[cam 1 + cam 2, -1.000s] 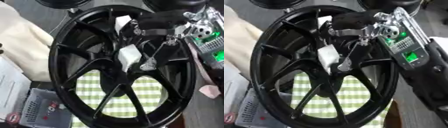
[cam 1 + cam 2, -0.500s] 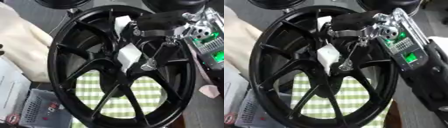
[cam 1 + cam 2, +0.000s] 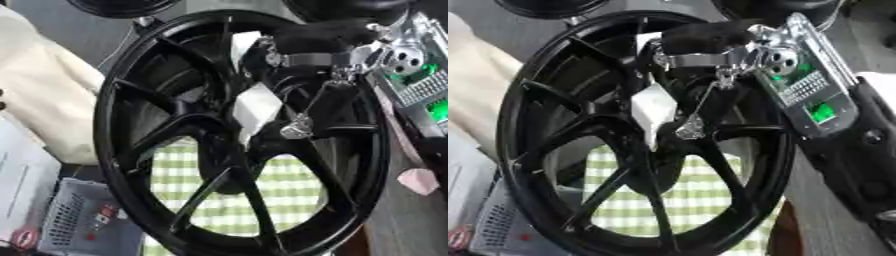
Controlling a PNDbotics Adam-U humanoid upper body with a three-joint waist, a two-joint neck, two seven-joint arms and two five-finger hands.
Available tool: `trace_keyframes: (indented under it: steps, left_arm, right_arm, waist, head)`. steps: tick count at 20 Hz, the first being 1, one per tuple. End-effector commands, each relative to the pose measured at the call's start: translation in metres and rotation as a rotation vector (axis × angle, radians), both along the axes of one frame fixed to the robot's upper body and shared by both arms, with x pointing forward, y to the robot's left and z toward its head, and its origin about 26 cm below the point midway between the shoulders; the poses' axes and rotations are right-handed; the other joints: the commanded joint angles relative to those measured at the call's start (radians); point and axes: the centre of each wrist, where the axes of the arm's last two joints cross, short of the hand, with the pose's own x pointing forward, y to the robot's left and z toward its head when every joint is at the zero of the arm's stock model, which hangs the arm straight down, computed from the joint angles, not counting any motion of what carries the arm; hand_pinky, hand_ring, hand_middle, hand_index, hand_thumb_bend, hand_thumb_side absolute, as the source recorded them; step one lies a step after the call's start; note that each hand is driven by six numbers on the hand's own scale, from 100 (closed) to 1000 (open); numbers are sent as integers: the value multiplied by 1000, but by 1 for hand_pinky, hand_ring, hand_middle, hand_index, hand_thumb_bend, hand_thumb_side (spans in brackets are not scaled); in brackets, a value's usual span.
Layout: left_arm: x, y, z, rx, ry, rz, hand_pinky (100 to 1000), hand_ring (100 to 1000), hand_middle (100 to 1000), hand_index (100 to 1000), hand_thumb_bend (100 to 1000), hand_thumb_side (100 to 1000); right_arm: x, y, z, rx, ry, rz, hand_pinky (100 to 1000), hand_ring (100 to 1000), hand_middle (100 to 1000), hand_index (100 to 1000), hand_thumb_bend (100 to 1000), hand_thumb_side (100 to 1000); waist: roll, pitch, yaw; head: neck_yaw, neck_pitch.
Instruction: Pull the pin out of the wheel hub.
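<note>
- The right hand has barely moved since a moment ago; its fingers pinch the white pin.
- The pin sits just below the hand, still in the wheel hub.
- Pulling comes next.

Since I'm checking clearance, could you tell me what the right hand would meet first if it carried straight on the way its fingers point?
Probably the white piece at the black wheel's hub; the right hand already reaches toward it, though depth is unclear.
</note>
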Motion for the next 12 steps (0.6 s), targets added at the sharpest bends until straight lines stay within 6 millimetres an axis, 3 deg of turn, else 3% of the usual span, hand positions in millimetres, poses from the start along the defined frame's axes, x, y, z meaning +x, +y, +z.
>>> trace_keyframes:
  steps: [1, 7, 12]
  left_arm:
    - [0, 0, 8, 10, -26, -1, 647, 648, 526, 662, 540, 569]
    - [-1, 2, 7, 10, -27, 10, 647, 647, 526, 663, 541, 569]
    - [-1, 3, 7, 11, -27, 18, 647, 647, 526, 662, 540, 568]
  right_arm:
    - [7, -21, 21, 70, 10, -61, 766, 526, 245, 467, 283, 100]
    - [12, -72, 49, 222, 20, -182, 778, 519, 237, 465, 289, 100]
    - [8, -86, 55, 270, 77, -184, 779, 523, 249, 475, 289, 100]
  waist:
    - [5, -29, 1]
    - [7, -36, -5]
    - [7, -35, -11]
  head:
    - [-8, 13]
    - [-4, 8]
    - [8, 7]
